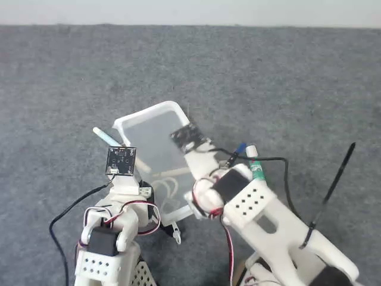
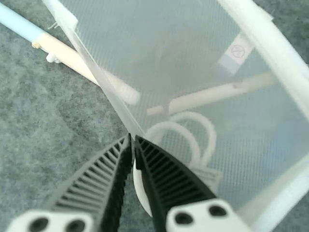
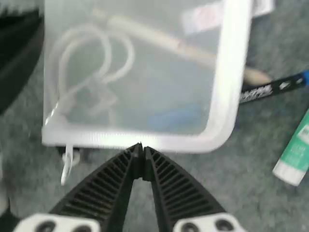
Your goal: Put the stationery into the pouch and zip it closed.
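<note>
The see-through plastic pouch with a white rim (image 1: 149, 137) is lying mid-frame on the grey surface (image 1: 59, 89). The left end effector (image 2: 131, 140) is pinching its edge. The right end effector (image 3: 140, 149), squeezed narrow, is touching its rim.

light: bright, even, diffuse | shadows: faint, soft | sheen: pouch (image 3: 135, 72) rim

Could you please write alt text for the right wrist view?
The black gripper, shut, sits at the zip edge of a translucent white-edged plastic pouch holding a white looped cord and a pale pencil. A black pen and green-and-white tube lie beside it on grey carpet.
</note>
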`<control>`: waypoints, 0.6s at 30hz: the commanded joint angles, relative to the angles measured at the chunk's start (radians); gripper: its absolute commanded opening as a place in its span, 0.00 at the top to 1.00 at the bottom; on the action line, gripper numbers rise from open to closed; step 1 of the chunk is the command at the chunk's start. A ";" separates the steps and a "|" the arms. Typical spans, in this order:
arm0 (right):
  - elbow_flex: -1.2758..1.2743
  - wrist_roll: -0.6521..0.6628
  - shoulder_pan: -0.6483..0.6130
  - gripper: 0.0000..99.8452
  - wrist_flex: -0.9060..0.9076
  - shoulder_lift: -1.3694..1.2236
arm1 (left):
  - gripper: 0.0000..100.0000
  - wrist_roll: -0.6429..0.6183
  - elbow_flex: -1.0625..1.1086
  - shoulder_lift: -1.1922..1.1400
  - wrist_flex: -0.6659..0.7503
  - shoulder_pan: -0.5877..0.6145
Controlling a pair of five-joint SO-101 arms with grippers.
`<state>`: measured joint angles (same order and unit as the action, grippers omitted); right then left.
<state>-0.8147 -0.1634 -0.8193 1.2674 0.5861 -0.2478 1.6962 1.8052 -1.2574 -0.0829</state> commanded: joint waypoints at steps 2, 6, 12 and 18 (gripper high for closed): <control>0.043 -0.046 -0.053 0.99 0.116 0.050 | 0.99 -0.002 -0.012 0.025 -0.009 0.000; -0.046 -0.069 -0.081 0.99 0.056 0.050 | 0.99 -0.002 -0.012 0.025 -0.009 0.000; -0.199 -0.066 -0.073 0.99 -0.196 0.050 | 0.99 -0.002 -0.012 0.025 -0.009 0.000; -0.219 -0.064 0.097 0.99 -0.432 0.050 | 0.99 -0.002 -0.012 0.025 -0.009 0.000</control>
<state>-1.0388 -0.2217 -0.8239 0.9574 0.5923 -0.2463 1.6962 1.8052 -1.2574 -0.0829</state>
